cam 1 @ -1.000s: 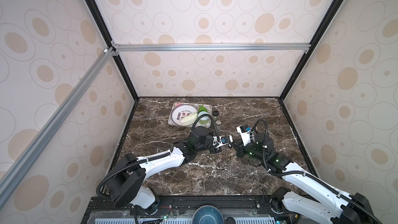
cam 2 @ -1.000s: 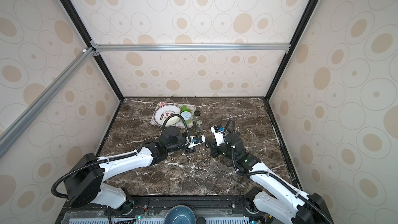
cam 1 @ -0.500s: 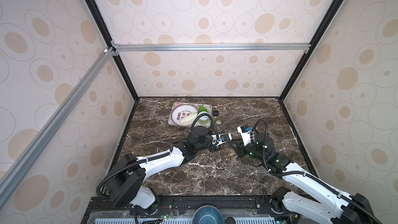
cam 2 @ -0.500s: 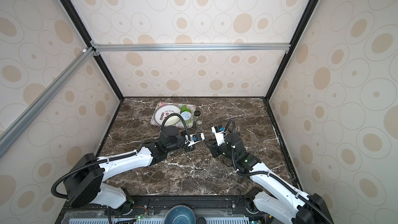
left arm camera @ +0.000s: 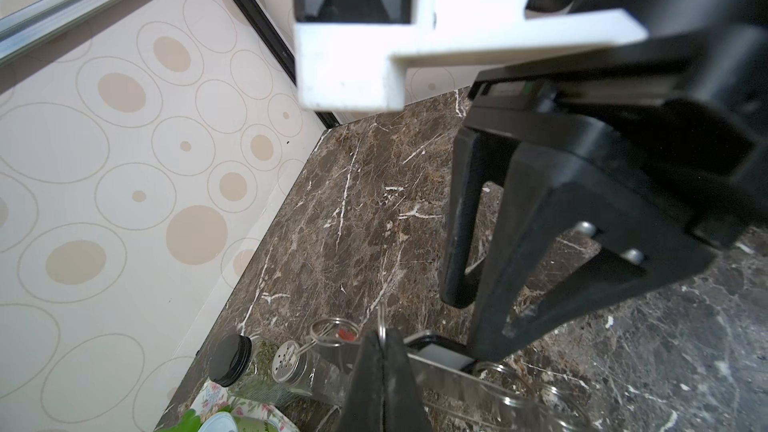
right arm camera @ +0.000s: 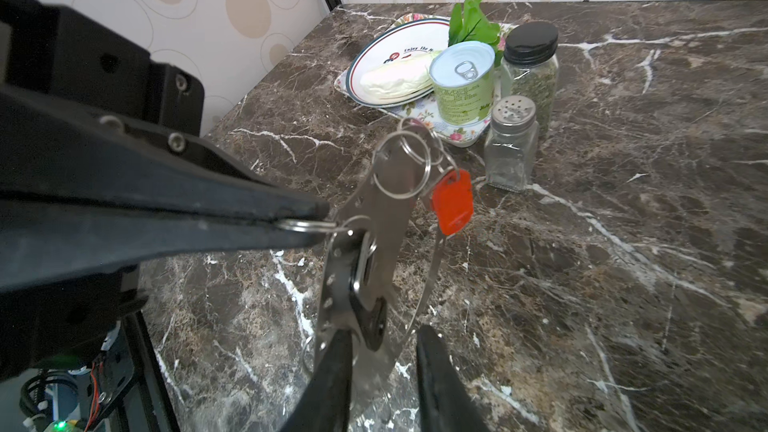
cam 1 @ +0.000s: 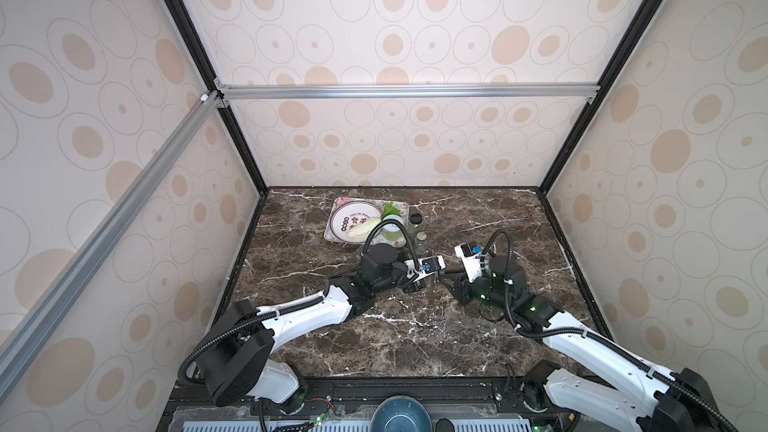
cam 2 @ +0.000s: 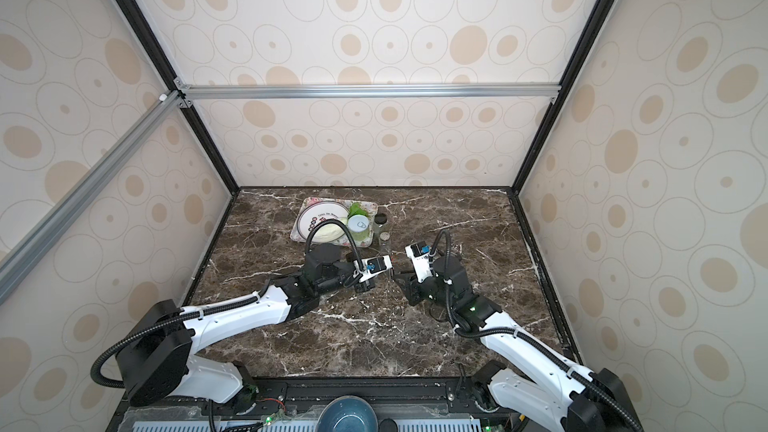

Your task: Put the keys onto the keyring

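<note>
The keyring [right arm camera: 384, 205], a flat grey metal loop with holes along one edge, hangs upright above the table between both grippers. A red key [right arm camera: 453, 203] dangles from small rings near its top. A black key with a white centre [right arm camera: 365, 280] sits against its middle. My left gripper [right arm camera: 320, 220] [left arm camera: 384, 332] is shut on a small split ring [right arm camera: 305, 225] hooked into the keyring's edge. The fingers of my right gripper [right arm camera: 384, 332] stand apart, with the keyring's lower end between them. In a top view both grippers [cam 1: 415, 284] [cam 1: 451, 282] meet at table centre.
Behind the keyring stand a glass shaker [right arm camera: 511, 143], a black-lidded herb jar [right arm camera: 530, 72] and a green can [right arm camera: 463, 85]. A white plate [right arm camera: 374, 60] holding pale cabbage lies on a floral tray [right arm camera: 461, 139]. A blue bowl [cam 1: 395, 415] sits at the front edge.
The right gripper's jaws have come apart from shut. Both arms have hardly moved, and the left gripper keeps its hold.
</note>
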You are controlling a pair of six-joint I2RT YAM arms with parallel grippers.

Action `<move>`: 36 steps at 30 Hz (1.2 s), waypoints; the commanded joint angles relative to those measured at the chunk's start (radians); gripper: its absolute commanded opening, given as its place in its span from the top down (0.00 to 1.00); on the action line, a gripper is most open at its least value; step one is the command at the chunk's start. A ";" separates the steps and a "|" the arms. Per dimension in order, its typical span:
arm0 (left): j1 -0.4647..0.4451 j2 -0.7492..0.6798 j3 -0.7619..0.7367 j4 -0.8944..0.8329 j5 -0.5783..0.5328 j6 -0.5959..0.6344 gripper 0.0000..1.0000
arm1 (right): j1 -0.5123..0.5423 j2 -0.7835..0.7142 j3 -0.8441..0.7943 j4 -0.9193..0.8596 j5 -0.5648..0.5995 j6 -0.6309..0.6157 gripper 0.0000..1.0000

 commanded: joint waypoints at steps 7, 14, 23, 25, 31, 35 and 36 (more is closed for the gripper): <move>-0.001 -0.040 0.005 0.058 0.093 -0.023 1.00 | -0.001 0.001 -0.008 0.030 -0.030 0.000 0.72; -0.001 -0.026 0.027 0.066 0.147 -0.061 1.00 | 0.001 0.010 -0.017 0.049 -0.026 -0.007 0.73; -0.002 -0.017 0.042 0.058 0.204 -0.077 1.00 | 0.014 0.008 -0.039 0.086 -0.007 -0.029 0.74; -0.002 -0.019 0.043 0.055 0.213 -0.077 1.00 | 0.017 0.012 -0.044 0.097 0.002 -0.033 0.75; -0.002 -0.021 0.046 0.048 0.213 -0.075 1.00 | 0.022 0.020 -0.047 0.115 -0.007 -0.041 0.88; -0.002 -0.032 0.037 0.047 0.192 -0.068 1.00 | 0.024 0.012 -0.049 0.107 0.024 -0.041 0.99; -0.001 -0.036 0.035 0.046 0.184 -0.067 1.00 | 0.022 0.008 -0.049 0.102 0.034 -0.041 1.00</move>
